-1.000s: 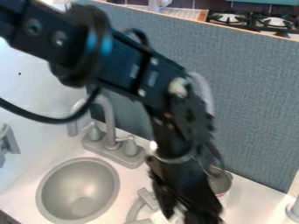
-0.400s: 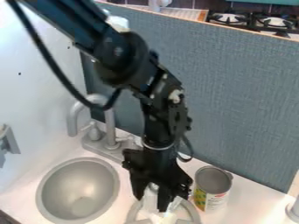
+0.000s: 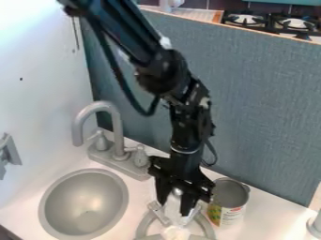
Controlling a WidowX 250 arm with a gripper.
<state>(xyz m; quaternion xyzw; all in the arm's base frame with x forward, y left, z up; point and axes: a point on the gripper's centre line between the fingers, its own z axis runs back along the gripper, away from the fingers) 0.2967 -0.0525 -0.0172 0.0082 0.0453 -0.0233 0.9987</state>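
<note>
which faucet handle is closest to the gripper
The handle to the spout's right in the picture; the other handle is left of the spout, farther from the gripper.

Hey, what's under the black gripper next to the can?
Below the gripper there's a whitish thing over a grey ring on the counter. The gripper and whitish thing cover part of the ring's middle, so I can't tell what's beneath them.

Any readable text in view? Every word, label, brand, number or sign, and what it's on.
None legible.
Can, right of the gripper in the picture: its label has yellow-green and red patches and what looks like print, too small and blurred to read.
Sink basin: no text visible.
Faucet: no text I can make out.
</note>
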